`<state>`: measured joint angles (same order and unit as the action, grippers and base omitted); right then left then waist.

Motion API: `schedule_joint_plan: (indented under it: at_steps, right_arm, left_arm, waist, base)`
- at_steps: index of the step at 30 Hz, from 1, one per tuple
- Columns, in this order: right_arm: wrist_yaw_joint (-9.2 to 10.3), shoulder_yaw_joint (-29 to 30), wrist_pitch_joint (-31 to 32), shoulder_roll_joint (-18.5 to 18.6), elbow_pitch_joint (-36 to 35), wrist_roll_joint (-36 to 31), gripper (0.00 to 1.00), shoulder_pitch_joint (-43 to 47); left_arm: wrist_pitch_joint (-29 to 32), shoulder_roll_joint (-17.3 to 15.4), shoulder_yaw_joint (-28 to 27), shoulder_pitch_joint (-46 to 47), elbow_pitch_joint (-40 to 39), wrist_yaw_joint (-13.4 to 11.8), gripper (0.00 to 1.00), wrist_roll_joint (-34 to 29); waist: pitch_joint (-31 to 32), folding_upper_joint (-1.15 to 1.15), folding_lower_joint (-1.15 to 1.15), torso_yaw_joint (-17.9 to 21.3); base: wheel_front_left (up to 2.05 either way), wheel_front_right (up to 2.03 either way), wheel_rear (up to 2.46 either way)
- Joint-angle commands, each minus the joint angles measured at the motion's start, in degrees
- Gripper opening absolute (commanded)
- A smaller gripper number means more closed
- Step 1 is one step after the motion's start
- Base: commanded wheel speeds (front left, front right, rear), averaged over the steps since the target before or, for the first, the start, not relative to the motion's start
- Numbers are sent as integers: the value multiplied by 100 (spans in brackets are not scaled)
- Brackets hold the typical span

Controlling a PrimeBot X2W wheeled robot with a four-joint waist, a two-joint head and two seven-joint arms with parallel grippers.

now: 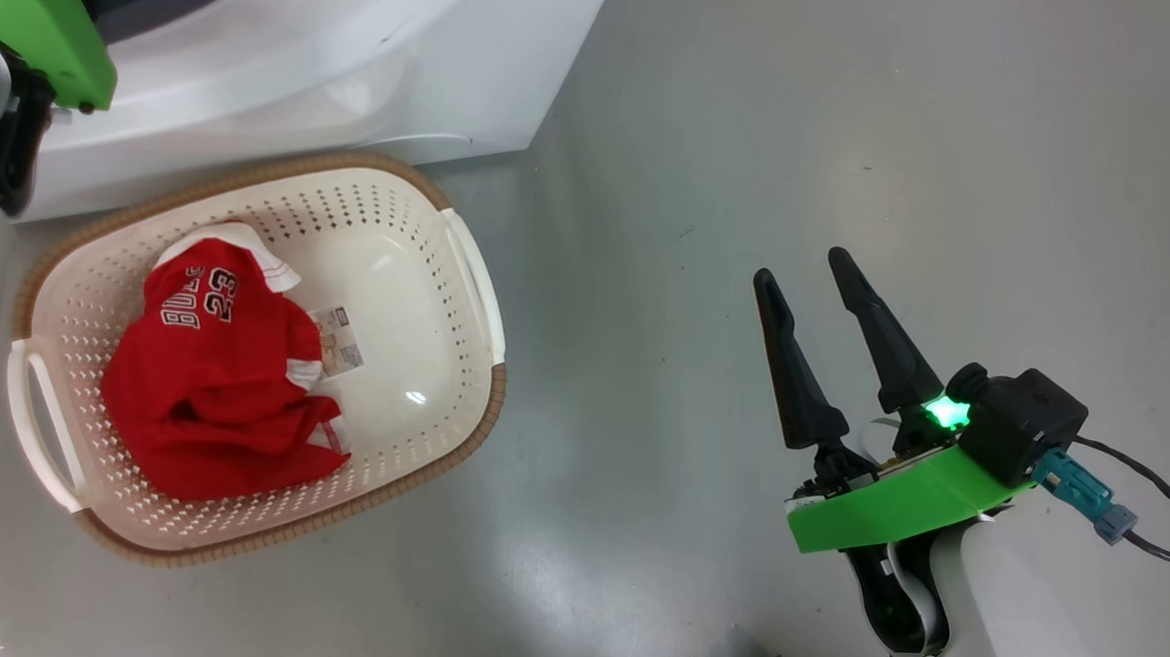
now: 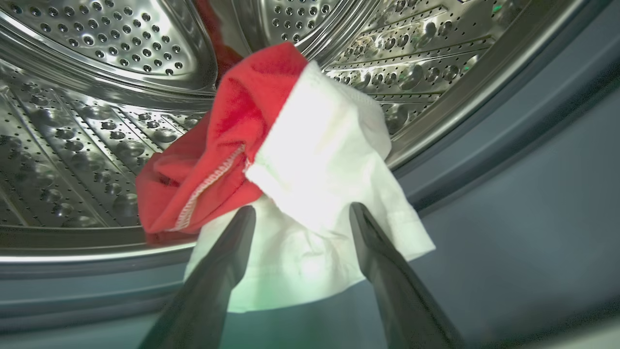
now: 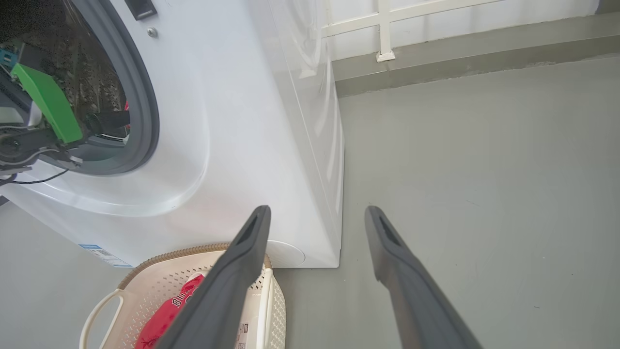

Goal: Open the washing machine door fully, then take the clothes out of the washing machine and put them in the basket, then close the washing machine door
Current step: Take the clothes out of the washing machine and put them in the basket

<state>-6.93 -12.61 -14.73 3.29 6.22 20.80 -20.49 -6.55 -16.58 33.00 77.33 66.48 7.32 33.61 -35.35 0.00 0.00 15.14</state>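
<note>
Inside the washing machine's [image 3: 218,121] steel drum [image 2: 97,145], a red garment with a white sleeve [image 2: 232,126] is draped over the drum's lip. My left gripper [image 2: 300,218] is open there, and the white sleeve lies between and just beyond its fingertips. Another of the red clothes [image 1: 221,390], printed with white numbers, lies in the basket [image 1: 253,166] on the floor in front of the machine [image 1: 359,56]. To the right of the basket, my right gripper [image 1: 800,266] hangs open and empty over bare floor. The washing machine door is out of view.
The grey rubber ring [image 2: 508,194] frames the drum opening. My left arm's green wrist plate [image 3: 46,102] sits in that opening. Grey floor [image 1: 856,132] stretches to the right of the machine and basket. A wall base with a white rail [image 3: 382,29] runs behind.
</note>
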Motion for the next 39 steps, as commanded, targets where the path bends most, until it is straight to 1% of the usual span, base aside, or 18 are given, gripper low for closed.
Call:
schedule_joint_plan:
  at_steps: [1, 7, 8, 9, 10, 11, 12, 15, 18, 22, 28, 30, 35, 39]
  right_arm:
    - [-56, -158, -27, -41, -135, 28, 100, 22]
    - [-56, -194, -27, -41, -161, 34, 100, 21]
    - [-56, -196, -27, -41, -168, 36, 100, 25]
    - [-56, -196, -27, -41, -168, 36, 100, 25]
    - [-56, -196, -27, -41, -175, 39, 100, 30]
    - [-56, -193, -27, -41, -181, 40, 100, 36]
    - [-56, -189, -27, -41, -184, 42, 100, 43]
    - [-56, -216, -27, -41, -235, 66, 100, 55]
    - [-56, -167, -27, -41, -252, 42, 100, 71]
    - [-56, -99, -27, -41, -230, -40, 100, 77]
    - [-56, -5, -27, -41, -160, -166, 100, 137]
    - [-56, 42, -27, -41, -135, -211, 100, 173]
    - [-56, 179, -27, -41, -46, -347, 100, 270]
    - [-56, 265, -27, -12, 4, -404, 100, 397]
  left_arm:
    - [9, -251, 23, 175, -60, 17, 100, 105]
    - [96, -286, 260, 185, -45, 17, 99, 425]
    - [101, -297, 305, 187, -51, 17, 73, 469]
    - [101, -297, 305, 187, -51, 17, 73, 469]
    - [83, -311, 345, 194, -62, 17, 40, 510]
    - [58, -321, 382, 198, -73, 17, 4, 552]
    - [46, -327, 425, 198, -86, 17, 0, 595]
    - [-17, -343, 518, 188, -79, 17, 0, 732]
    - [-116, -281, 602, 186, -110, 17, 0, 877]
    - [-436, -219, 723, 98, -120, 17, 0, 999]
    - [-816, -215, 602, -178, -141, 17, 0, 1190]
    - [-837, -230, 454, -282, -264, 6, 0, 1161]
    - [-842, -302, -300, -923, -1230, -199, 0, 757]
    - [-843, -207, -981, -1652, -1914, -251, 0, 349]
  waist:
    - [-7, 0, 0, 22]
    - [-7, 0, 0, 87]
    - [-6, 0, 0, 96]
    - [-6, 0, 0, 96]
    - [-5, 0, 0, 103]
    - [-2, 0, 0, 107]
    - [3, 0, 0, 110]
    - [41, 0, 0, 112]
    - [84, 0, 0, 65]
    - [220, 0, 0, -28]
    - [502, 0, 0, -202]
    - [604, 0, 0, -273]
    - [893, 0, 0, -457]
    - [1154, 0, 0, -602]
  base:
    - [0, 0, 0]
    - [0, 0, 0]
    - [0, 0, 0]
    - [0, 0, 0]
    - [0, 0, 0]
    - [0, 0, 0]
    - [0, 0, 0]
    - [0, 0, 0]
    - [0, 0, 0]
    - [0, 0, 0]
    - [0, 0, 0]
    - [0, 0, 0]
    - [0, 0, 0]
    - [0, 0, 0]
